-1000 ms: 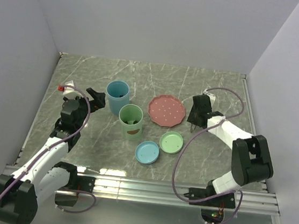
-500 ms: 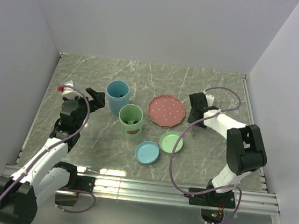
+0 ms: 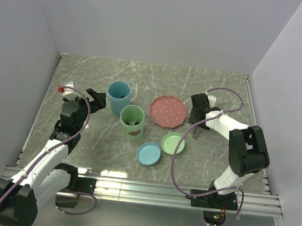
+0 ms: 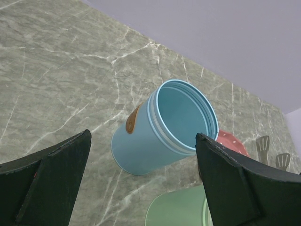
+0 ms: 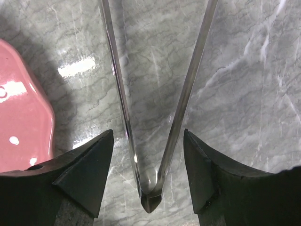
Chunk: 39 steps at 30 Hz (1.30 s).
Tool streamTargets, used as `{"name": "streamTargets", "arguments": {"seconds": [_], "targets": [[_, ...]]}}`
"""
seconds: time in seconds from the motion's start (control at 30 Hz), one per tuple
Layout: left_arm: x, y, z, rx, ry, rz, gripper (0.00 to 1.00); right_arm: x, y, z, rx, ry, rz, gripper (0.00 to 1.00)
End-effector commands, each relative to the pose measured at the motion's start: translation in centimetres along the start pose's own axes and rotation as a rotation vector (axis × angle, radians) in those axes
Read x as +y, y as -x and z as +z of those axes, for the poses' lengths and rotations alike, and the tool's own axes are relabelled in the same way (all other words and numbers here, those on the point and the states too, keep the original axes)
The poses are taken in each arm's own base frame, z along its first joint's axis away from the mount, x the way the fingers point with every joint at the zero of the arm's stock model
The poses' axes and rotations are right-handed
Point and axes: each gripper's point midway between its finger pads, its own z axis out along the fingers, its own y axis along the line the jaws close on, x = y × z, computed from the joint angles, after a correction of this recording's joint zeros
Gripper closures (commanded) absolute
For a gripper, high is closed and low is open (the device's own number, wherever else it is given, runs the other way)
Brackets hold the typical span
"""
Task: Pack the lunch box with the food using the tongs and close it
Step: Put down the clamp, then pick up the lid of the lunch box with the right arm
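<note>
The tongs [image 5: 181, 108] lie on the marble table, slim metal arms spreading away from their joined end. My right gripper [image 5: 148, 136] stands open astride that joined end, both fingers clear of the metal. From above, the tongs [image 3: 196, 130] show as a thin line beside the right gripper [image 3: 195, 118]. The lunch box parts are a blue cup [image 3: 118, 97], a green cup [image 3: 132, 122] and two lids [image 3: 149, 153]. Small dark bits inside the cups are too small to identify as food. My left gripper [image 4: 142, 136] is open, empty, facing the blue cup [image 4: 160, 129].
A pink dotted plate [image 3: 168, 111] sits between the cups and the right gripper, its rim [image 5: 23, 113] just left of the tongs. The green lid [image 3: 172, 143] lies near the tongs. Grey walls enclose the table on three sides.
The right jaws have spread wider and the tongs now lie loose between them. The right arm's elbow has swung in towards the table. The left arm has not moved.
</note>
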Motion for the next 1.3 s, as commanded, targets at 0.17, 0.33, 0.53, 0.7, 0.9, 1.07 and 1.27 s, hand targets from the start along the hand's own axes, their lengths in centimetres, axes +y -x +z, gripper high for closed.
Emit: {"name": "streamTargets", "arguments": {"seconds": [0.17, 0.33, 0.53, 0.7, 0.9, 1.07, 1.27], "targets": [[-0.6, 1.1, -0.2, -0.039, -0.020, -0.012, 0.01, 0.2, 2.3, -4.5, -0.141, 0.063, 0.038, 0.32], [-0.6, 0.9, -0.2, -0.037, -0.026, -0.010, 0.01, 2.2, 0.6, -8.1, -0.198, 0.226, -0.002, 0.33], [-0.7, 1.0, -0.3, -0.040, -0.031, -0.013, 0.01, 4.2, -2.4, -11.3, -0.196, 0.401, -0.029, 0.38], [-0.9, 1.0, -0.4, -0.039, -0.040, -0.013, 0.00, 4.2, -4.9, -10.9, -0.138, 0.383, -0.057, 0.44], [-0.9, 1.1, -0.6, -0.042, -0.042, -0.015, 0.01, 4.4, -6.2, -10.4, -0.100, 0.346, -0.092, 0.48], [-1.0, 1.2, -0.6, -0.044, -0.049, -0.014, 0.01, 3.9, -7.6, -9.2, -0.053, 0.287, -0.109, 0.50], [-1.1, 1.1, -0.6, -0.042, -0.051, -0.014, 0.01, 3.7, -8.7, -8.0, -0.006, 0.230, -0.143, 0.55]]}}
